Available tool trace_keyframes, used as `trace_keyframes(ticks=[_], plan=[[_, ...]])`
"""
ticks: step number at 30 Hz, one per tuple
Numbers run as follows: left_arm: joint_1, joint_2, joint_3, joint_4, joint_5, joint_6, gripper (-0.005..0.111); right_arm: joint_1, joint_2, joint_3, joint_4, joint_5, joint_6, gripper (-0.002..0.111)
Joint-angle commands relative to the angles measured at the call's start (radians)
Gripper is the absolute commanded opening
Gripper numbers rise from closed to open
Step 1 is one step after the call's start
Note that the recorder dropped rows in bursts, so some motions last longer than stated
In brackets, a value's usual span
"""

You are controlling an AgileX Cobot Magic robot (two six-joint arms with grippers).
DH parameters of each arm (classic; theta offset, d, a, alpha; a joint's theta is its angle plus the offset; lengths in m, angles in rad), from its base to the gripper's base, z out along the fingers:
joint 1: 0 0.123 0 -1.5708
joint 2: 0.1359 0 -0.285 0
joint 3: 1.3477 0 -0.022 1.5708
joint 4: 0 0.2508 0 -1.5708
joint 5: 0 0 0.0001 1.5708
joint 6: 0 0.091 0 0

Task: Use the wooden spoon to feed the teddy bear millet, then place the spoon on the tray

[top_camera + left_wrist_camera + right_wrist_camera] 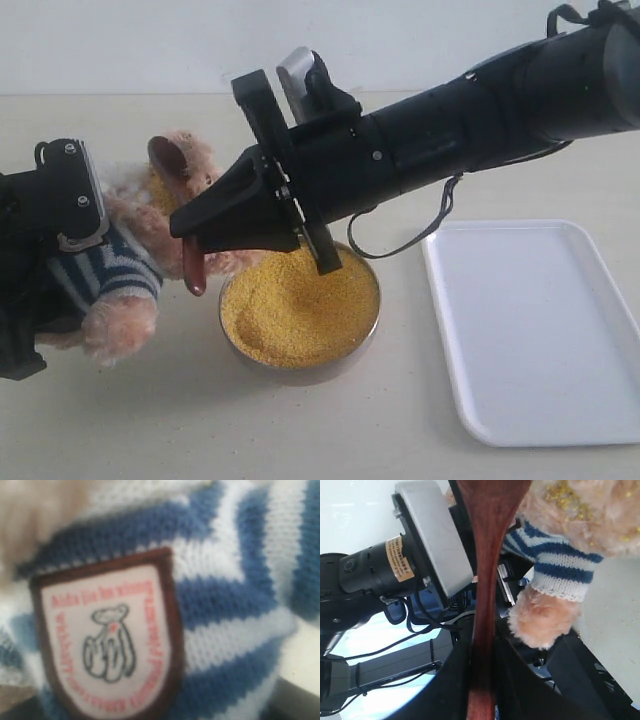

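clearly the wooden spoon (193,266) stood close to upright in the exterior view, its long axis running top to bottom with a slight lean. its oval bowl was uppermost, against the teddy bear's (125,262) face, and its handle end pointed down, just left of the metal bowl's (300,368) rim and above the table (150,425). the right tool (188,228) was closed on the spoon's shaft; in the right wrist view the dark fingers (447,690) pressed either side of the red-brown spoon (487,580).

the left tool (50,270) seemed to be clamped round the bear's striped body, holding it tilted at the left edge of the scene, one furry arm hanging down. yellow grains clung to the fur of the bear (570,555) near its face.

the millet (300,305) was heaped in the metal bowl directly under the right arm, which reached in from the upper right. the tray (540,330) lay flat to the right of the bowl, apart from it, with bare table between them and in front of both. its right edge ran out of the frame.

the spoon's middle was hidden behind the right tool, as was much of the bear's face. the left wrist view was filled by the bear's (225,605) blurred blue-and-white knit and its badge (107,640), the lettering too soft to read.
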Motion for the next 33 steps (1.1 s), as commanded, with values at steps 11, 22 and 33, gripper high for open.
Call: trace_keyframes(ticks=[11, 22, 33], plan=[[-0.005, -0.014, -0.008, -0.003, -0.032, -0.059, 0.004, -0.006, -0.162, 0.006, -0.132, 0.005, -0.056, 0.0], [-0.005, -0.014, -0.034, -0.002, -0.043, -0.538, 0.004, -0.006, -0.471, 0.059, -1.654, -0.177, 0.881, 0.0], [-0.003, -0.008, -0.115, 0.095, 0.057, -0.878, 0.004, -0.008, -0.455, 0.454, -2.049, -0.592, 1.412, 0.0]])
